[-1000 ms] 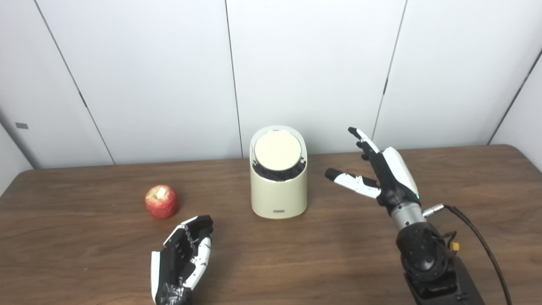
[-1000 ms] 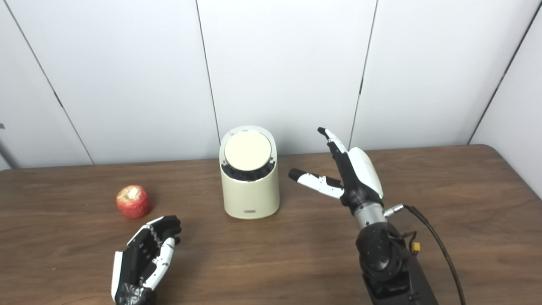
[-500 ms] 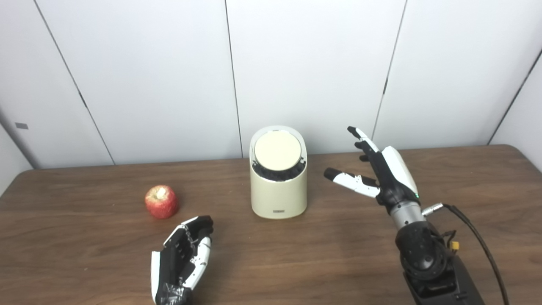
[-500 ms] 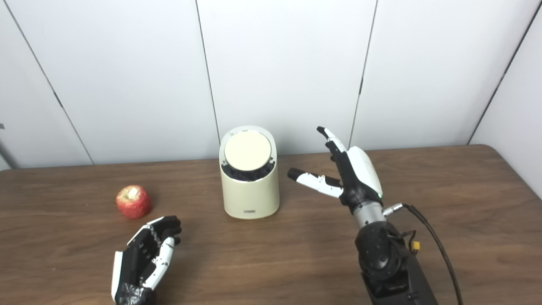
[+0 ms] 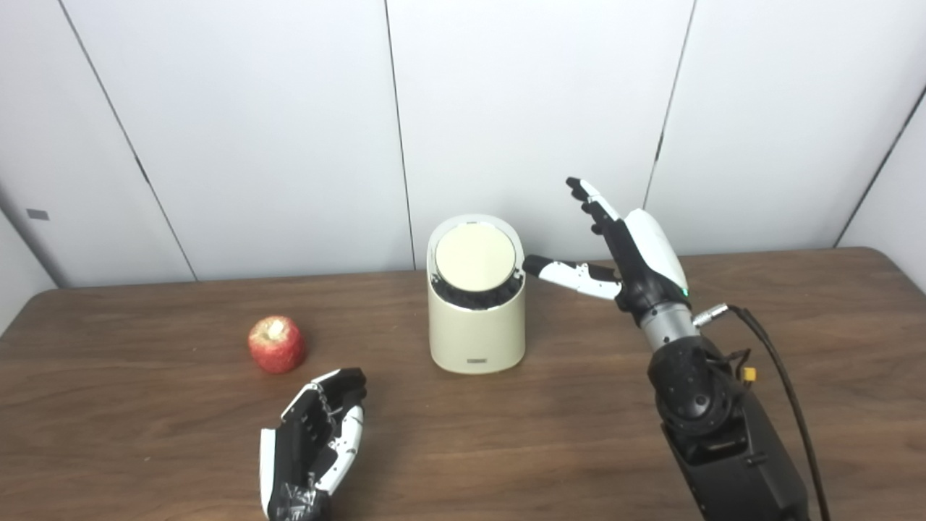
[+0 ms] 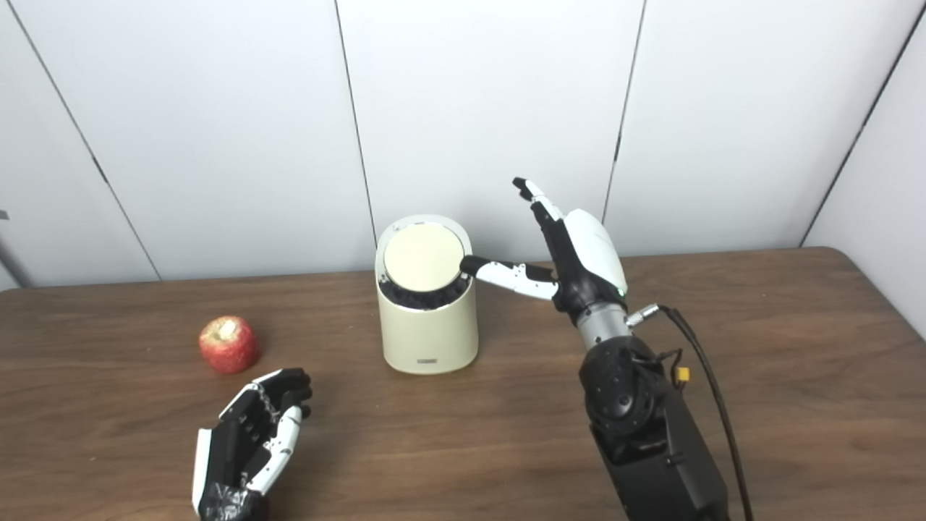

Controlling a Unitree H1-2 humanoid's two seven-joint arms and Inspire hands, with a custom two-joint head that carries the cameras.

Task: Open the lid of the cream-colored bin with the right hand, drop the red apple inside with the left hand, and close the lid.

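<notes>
**Bin lid shut, apple untouched**

At table centre stood the smooth cream-colored bin (image 5: 476, 318), round lid (image 5: 475, 260) closed. Right hand (image 5: 628, 257) hovered spread and empty, thumb beside the rim. Red apple (image 5: 275, 344) lay left, near the empty, loosely curled left hand (image 5: 315, 441).

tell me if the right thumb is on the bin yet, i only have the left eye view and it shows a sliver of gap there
observer: In the right eye view the right hand's thumb tip overlaps the bin's right rim, beside the closed lid, with no gap showing. I cannot confirm contact.
operator: ok and how does the table look right of that arm
observer: The right eye view shows more of the table's right edge, running further toward the robot. Only the arm's cable shows over that stretch of wood.
</notes>
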